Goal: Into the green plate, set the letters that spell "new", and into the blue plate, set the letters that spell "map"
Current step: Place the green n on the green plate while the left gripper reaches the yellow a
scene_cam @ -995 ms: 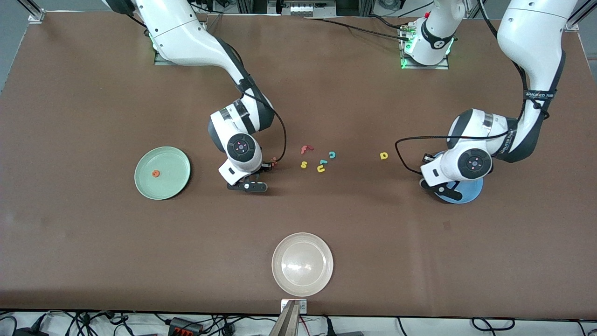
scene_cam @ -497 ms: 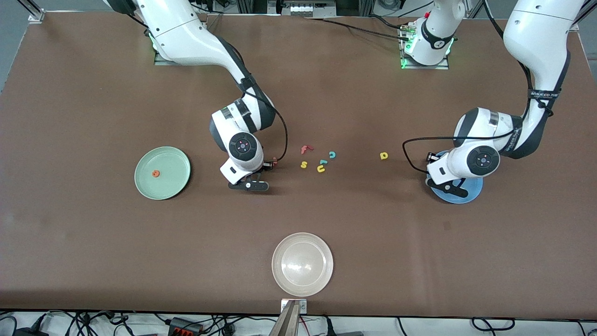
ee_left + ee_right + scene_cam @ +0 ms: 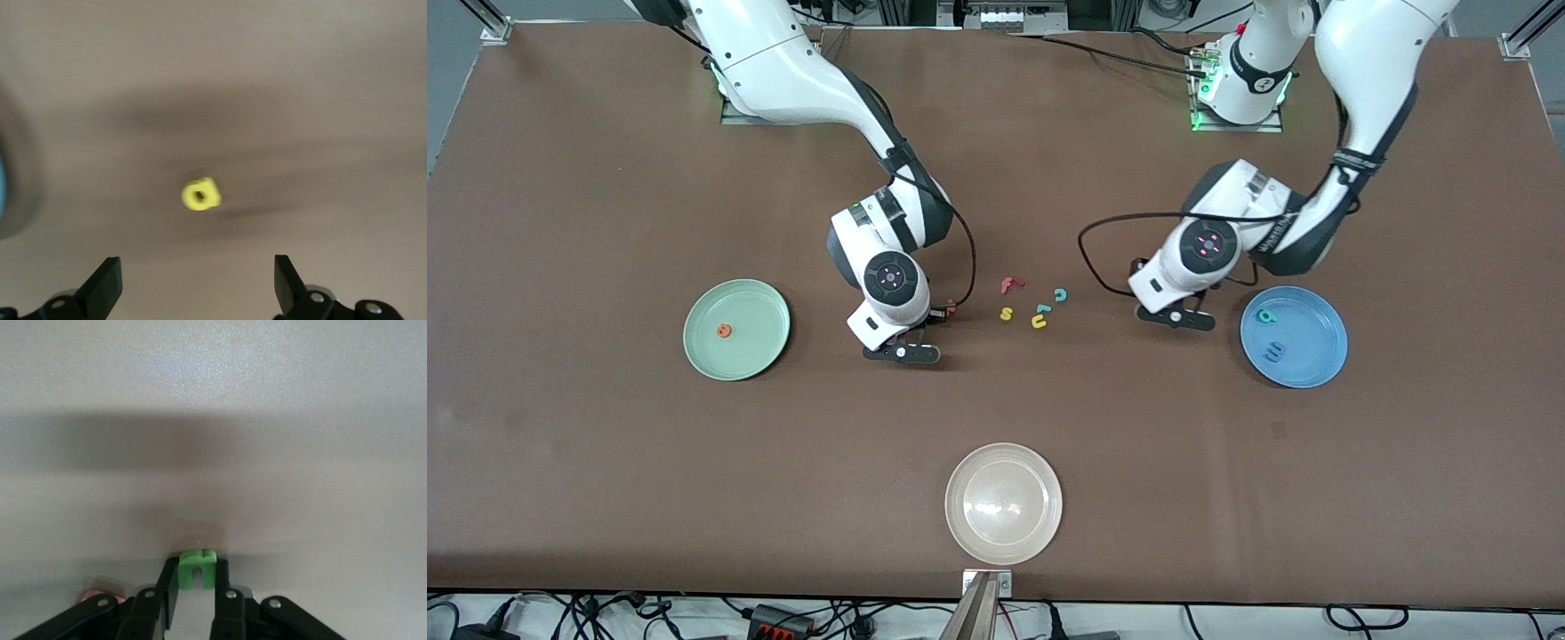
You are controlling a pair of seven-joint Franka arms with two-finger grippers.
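— Status of the right end effector (image 3: 938, 316)?
— Clenched, grasping the dark green n (image 3: 197, 568). In the right wrist view the letter stands between the two fingertips, down at the bench (image 3: 605, 489).
— Anything close to it?
— The red-pink w (image 3: 950, 308) lies just beside the fingers on the bench. Farther out, toward the left arm's end, sits a loose cluster: a yellow s (image 3: 1006, 313), a red f (image 3: 1010, 284), a yellow u (image 3: 1039, 322) and a teal c (image 3: 1060, 294). Out toward the right arm's end is the green plate (image 3: 765, 307), holding only the orange e (image 3: 724, 331).
— And the left end effector (image 3: 1174, 318)?
— Released, fingers spread wide and grasping nothing. It hovers over the yellow p (image 3: 201, 194), which lies on bare bench under the gap between the fingers. The front view hides that letter under the arm.
— Where is the blue plate (image 3: 1320, 333)?
— Near that end effector, toward the left arm's end of the bench. The teal a (image 3: 1264, 316) and the blue m (image 3: 1276, 352) lie in it, apart from each other.
— Anything farther off?
— A cream-white plate (image 3: 960, 533), well apart from both end effectors, at the bench edge nearest the front camera.
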